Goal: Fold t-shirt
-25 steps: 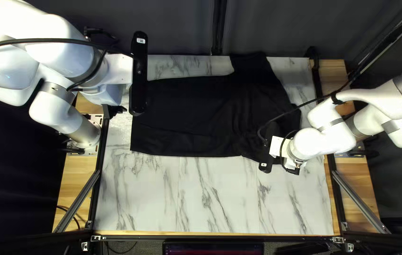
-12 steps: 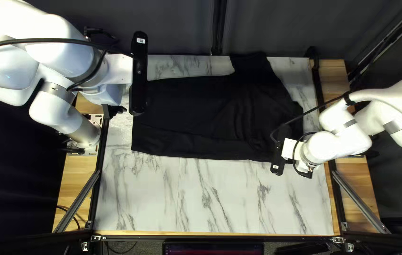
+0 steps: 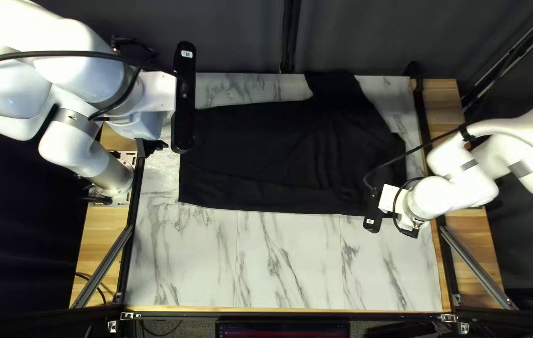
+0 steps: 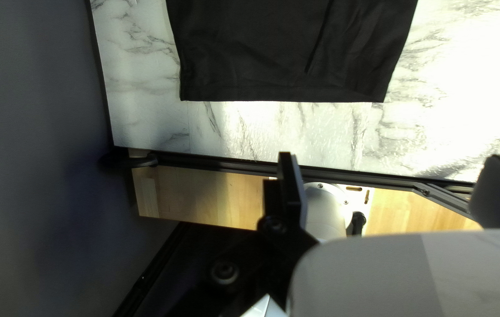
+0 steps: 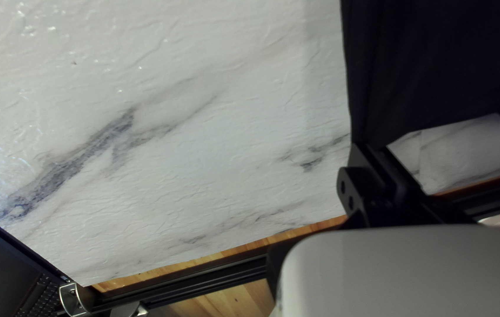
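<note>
1. Right gripper (image 5: 370, 151), at the right side of the table (image 3: 291, 269): clenched on the t-shirt (image 3: 273, 156). Step, judged: straightening before folding. Next: lay it flat, release.
2. The t-shirt: spread across the table's far part.
3. Left gripper (image 4: 394, 157), above the table's left edge: released.

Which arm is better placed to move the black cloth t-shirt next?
Right, I judge: my right gripper is already shut on the t-shirt, while my left gripper hangs open beyond the hem.
</note>
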Action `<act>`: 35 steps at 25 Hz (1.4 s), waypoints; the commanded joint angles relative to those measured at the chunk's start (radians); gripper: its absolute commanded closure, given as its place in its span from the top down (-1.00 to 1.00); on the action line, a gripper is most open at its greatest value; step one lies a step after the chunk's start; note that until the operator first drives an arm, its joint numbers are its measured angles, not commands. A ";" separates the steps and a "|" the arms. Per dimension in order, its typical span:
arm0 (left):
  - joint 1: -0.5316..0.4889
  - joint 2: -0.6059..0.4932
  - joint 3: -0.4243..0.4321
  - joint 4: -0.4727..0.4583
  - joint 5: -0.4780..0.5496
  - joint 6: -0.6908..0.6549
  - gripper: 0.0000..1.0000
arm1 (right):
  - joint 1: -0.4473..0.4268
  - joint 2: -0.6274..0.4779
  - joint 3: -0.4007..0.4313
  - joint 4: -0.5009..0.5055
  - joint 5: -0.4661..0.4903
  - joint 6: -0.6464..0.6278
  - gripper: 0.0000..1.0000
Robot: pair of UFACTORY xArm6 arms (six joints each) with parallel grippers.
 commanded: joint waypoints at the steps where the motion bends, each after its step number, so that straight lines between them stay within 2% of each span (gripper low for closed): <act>1: 0.000 0.000 0.000 0.000 0.000 0.000 1.00 | -0.025 -0.006 -0.050 -0.023 0.075 -0.003 1.00; 5: 0.000 0.000 0.000 0.000 0.000 0.000 1.00 | -0.059 0.015 -0.149 -0.063 0.202 -0.019 1.00; 7: 0.000 0.000 0.000 0.000 0.000 0.000 1.00 | -0.088 0.063 -0.228 -0.102 0.259 -0.060 1.00; 9: 0.000 0.000 0.000 0.000 0.000 0.000 1.00 | -0.126 0.115 -0.290 -0.149 0.275 -0.135 1.00; 11: 0.000 0.000 0.000 0.000 0.000 0.000 1.00 | -0.173 0.158 -0.318 -0.195 0.249 -0.224 1.00; 16: 0.000 0.000 0.000 0.000 0.000 0.000 1.00 | -0.247 0.181 -0.280 -0.257 0.129 -0.362 1.00; 20: 0.000 0.000 0.000 0.000 0.000 0.000 1.00 | -0.263 0.205 -0.223 -0.301 0.026 -0.379 1.00; 26: 0.000 0.000 0.000 0.000 0.000 0.000 1.00 | -0.250 0.270 -0.167 -0.356 -0.116 -0.268 1.00; 33: 0.000 0.000 0.000 0.000 0.000 0.000 1.00 | -0.234 0.313 -0.193 -0.368 -0.119 -0.115 1.00; 35: 0.000 0.000 0.000 0.000 0.000 0.000 1.00 | -0.232 0.318 -0.203 -0.372 -0.109 -0.086 0.87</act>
